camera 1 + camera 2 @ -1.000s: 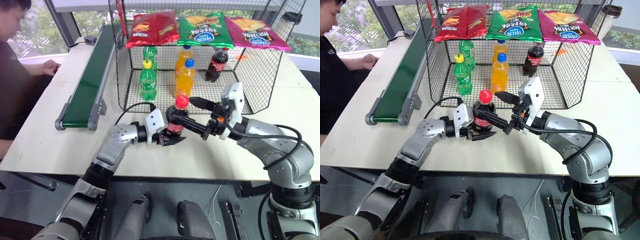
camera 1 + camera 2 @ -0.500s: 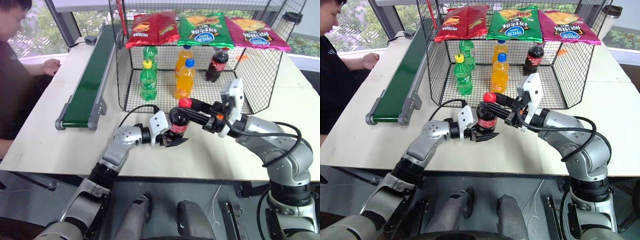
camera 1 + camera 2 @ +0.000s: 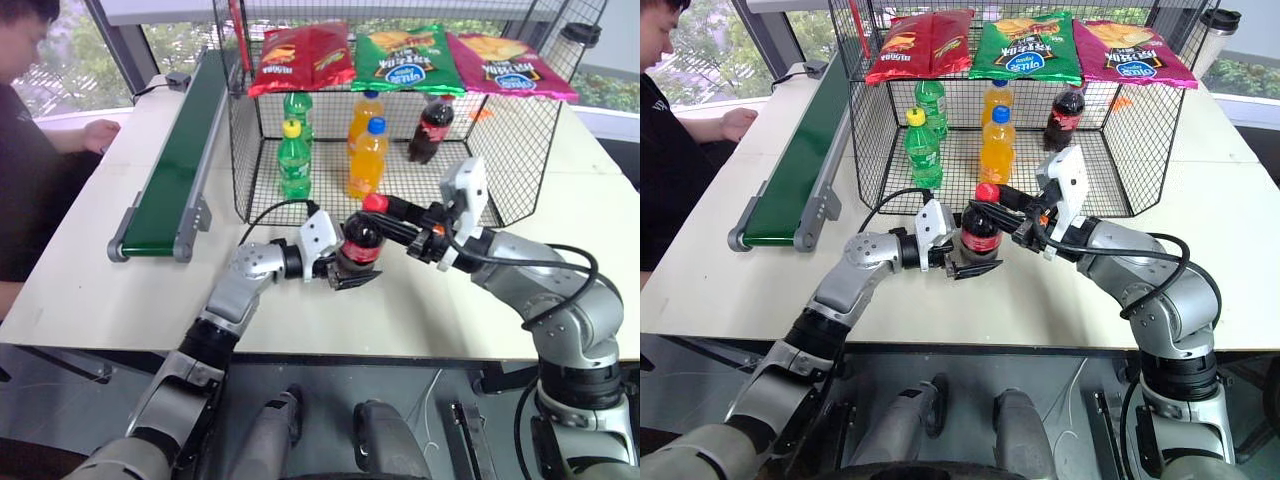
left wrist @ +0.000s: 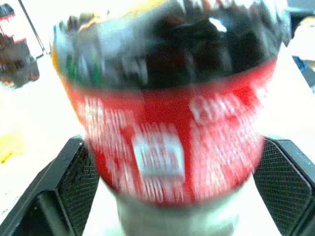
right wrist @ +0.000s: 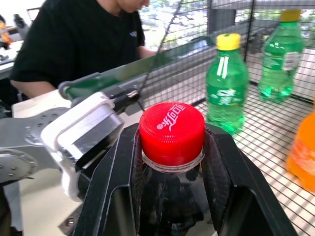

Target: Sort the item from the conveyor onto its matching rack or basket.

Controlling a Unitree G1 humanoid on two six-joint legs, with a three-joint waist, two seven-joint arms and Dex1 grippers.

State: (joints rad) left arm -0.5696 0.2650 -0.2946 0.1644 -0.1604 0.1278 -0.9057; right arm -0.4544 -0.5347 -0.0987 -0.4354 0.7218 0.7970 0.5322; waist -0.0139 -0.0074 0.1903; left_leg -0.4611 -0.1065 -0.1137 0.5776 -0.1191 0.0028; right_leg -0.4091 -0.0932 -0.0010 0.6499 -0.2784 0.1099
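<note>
Since a second ago the right gripper (image 5: 172, 162) has clamped the cola bottle's (image 3: 362, 240) neck (base hidden), the left gripper's (image 3: 345, 268) jaws now apart.

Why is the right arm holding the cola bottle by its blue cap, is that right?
Not quite: the cap is red, not blue, as the right wrist view shows. The right gripper does hold the cola bottle by its neck, just under that cap.
</note>
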